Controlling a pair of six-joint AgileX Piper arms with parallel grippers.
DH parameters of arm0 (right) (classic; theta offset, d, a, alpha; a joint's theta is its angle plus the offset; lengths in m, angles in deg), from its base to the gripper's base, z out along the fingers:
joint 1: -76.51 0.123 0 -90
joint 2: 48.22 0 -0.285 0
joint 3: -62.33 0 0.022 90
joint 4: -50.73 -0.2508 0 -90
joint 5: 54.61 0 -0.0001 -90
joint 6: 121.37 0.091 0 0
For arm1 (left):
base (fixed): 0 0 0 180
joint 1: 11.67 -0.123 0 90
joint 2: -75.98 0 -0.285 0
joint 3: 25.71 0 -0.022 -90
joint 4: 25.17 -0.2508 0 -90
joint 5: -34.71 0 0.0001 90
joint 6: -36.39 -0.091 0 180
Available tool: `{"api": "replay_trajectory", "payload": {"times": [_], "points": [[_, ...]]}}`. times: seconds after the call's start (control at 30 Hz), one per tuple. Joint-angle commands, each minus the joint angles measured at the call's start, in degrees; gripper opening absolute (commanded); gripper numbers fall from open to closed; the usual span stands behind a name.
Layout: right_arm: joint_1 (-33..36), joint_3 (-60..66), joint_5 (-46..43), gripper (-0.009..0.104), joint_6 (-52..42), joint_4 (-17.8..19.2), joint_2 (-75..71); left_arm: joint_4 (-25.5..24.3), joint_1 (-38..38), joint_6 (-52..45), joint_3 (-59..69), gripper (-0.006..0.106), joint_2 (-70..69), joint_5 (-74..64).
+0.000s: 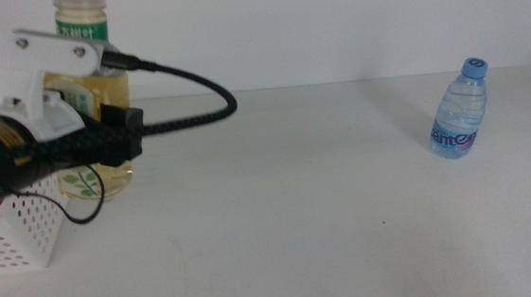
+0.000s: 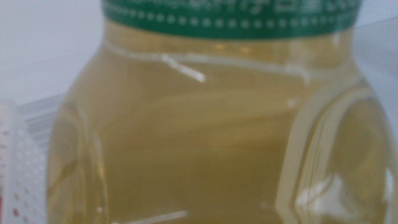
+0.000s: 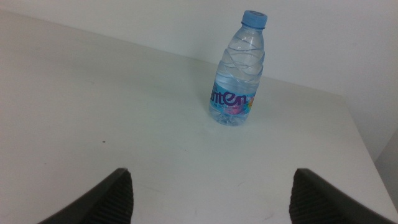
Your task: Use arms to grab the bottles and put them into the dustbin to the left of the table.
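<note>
1. The yellow tea bottle (image 1: pixel 90 86) is being held upright by the left gripper (image 1: pixel 112 132), closed on it, beside the white dustbin (image 1: pixel 16 239).
2. It should be centred over the opening before release.
3. The right gripper (image 3: pixel 211 196) is waiting, jaws wide apart, facing the water bottle (image 3: pixel 239 68) standing on the table (image 1: pixel 298 193).

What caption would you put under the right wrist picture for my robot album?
Open right gripper waits low over the white table, facing an upright blue-capped water bottle.
</note>
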Motion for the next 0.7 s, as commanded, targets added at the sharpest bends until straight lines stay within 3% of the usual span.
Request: {"api": "replay_trajectory", "payload": {"times": [0.0,0.33,0.5,0.67], "points": [[-0.3,-0.4,-4.4,0.066,-0.5,0.4,-1.5,-1.3,-0.1,0.6,-5.5,-0.003,-2.2,2.7],[-0.3,-0.4,-4.4,0.066,-0.5,0.4,-1.5,-1.2,-5.5,-3.6,-19.8,-0.003,0.9,-12.8],[-0.3,-0.4,-4.4,0.066,-0.5,0.4,-1.5,3.3,-9.1,-10.3,-27.6,-0.003,4.3,-21.9],[-0.3,-0.4,-4.4,0.066,-0.5,0.4,-1.5,11.3,-15.5,-18.7,-34.6,-0.003,8.7,-27.9]]}}
